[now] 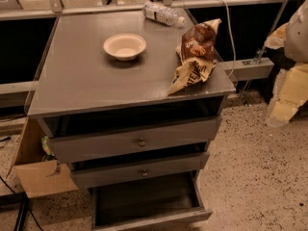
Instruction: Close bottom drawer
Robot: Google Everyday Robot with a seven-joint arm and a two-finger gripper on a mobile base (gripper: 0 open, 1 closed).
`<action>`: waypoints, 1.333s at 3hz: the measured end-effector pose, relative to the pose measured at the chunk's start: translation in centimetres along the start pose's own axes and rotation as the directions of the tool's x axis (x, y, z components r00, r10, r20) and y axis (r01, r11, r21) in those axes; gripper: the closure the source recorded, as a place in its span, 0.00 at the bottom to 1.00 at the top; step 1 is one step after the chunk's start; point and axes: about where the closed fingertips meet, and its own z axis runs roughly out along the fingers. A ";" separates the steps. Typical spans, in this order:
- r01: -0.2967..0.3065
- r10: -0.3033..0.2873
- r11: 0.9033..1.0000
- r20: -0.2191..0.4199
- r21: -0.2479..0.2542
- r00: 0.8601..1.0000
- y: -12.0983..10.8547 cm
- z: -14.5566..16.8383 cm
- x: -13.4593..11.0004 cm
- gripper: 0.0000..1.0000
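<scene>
Gripper hangs far right, well apart from open bottom drawer.

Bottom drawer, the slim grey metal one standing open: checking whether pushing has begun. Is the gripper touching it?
Apart. The camera view shows the gripper at the right edge, with speckled floor between it and the slim grey metal bottom drawer.

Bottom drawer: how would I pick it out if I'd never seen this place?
Find the grey metal cabinet with a bowl on top; the robot's hand is off to its right, apart from it. Of its three drawers, the bottom drawer is the lowest, by the floor, pulled furthest out so its dark inside shows.
</scene>
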 end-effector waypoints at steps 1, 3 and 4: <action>0.000 0.000 1.000 0.000 0.000 1.000 0.0 0.0 0.0 0.00; -0.022 0.022 1.000 -0.006 -0.001 1.000 1.1 0.9 0.7 0.39; -0.072 0.072 0.997 -0.006 -0.017 0.997 2.8 3.9 2.3 0.64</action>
